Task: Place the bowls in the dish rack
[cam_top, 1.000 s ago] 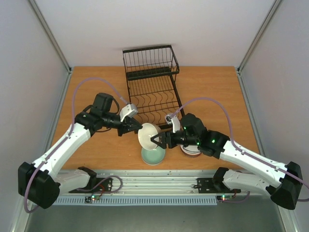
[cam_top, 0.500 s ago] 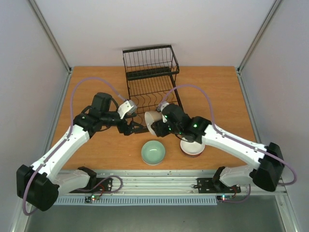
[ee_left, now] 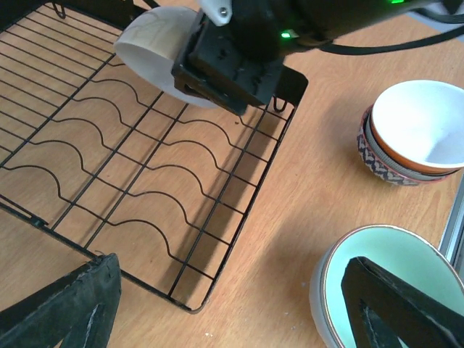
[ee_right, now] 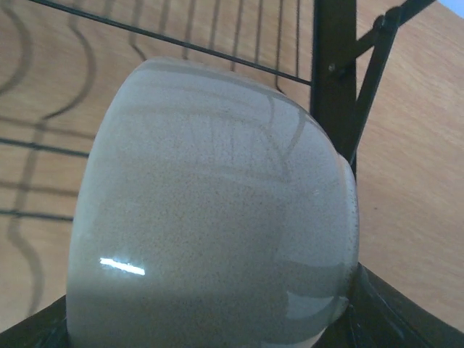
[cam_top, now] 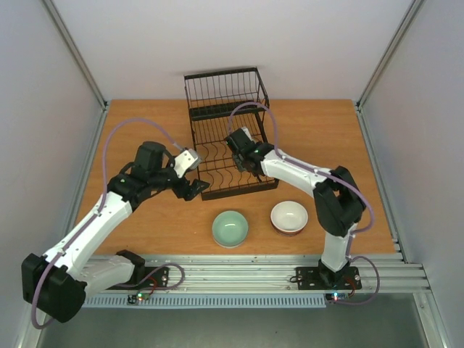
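Wooden table (cam_top: 145, 116) (cream bowl (ee_right: 210, 210) pincer-held)

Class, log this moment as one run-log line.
right gripper: holding cream bowl over dish rack | left gripper: open, idle | green bowl, stacked bowls: on table

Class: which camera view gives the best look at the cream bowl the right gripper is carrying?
The right wrist view: the cream bowl fills it, speckled outside clear. The left wrist view shows it partly behind the right gripper over the dish rack. In the top view, it's barely visible.
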You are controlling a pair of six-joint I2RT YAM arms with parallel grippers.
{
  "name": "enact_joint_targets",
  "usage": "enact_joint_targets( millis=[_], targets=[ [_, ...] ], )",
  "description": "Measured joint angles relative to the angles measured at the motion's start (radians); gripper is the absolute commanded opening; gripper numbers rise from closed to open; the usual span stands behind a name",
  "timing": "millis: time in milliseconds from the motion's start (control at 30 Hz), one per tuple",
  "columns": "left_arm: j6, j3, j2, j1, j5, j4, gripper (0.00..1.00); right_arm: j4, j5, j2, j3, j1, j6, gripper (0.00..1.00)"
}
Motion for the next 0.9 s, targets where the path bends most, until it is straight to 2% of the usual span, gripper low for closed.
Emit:
enact_joint_targets(
  millis=[167, 633, 800, 900],
  targets=[
    [0.005, -0.025, -0.012, 0.0, -0.007, 0.0, 0.84, 0.033, 0.047, 0.104, 0.055, -0.043, -0.048, 0.01],
    [0.023, -0.045, -0.018, 0.0, -0.01, 0.0, 0.84, 0.111, 0.199, 0.249, 0.163, -0.068, -0.156, 0.01],
    [0.027, -0.046, -0.018, 0.0, -0.01, 0.0, 0.84, 0.124, 0.211, 0.291, 0.197, -0.077, -0.161, 0.01],
    [0.028, -0.046, -0.018, 0.0, -0.009, 0.0, 0.84, 0.135, 0.209, 0.304, 0.204, -0.085, -0.155, 0.12]
  ],
)
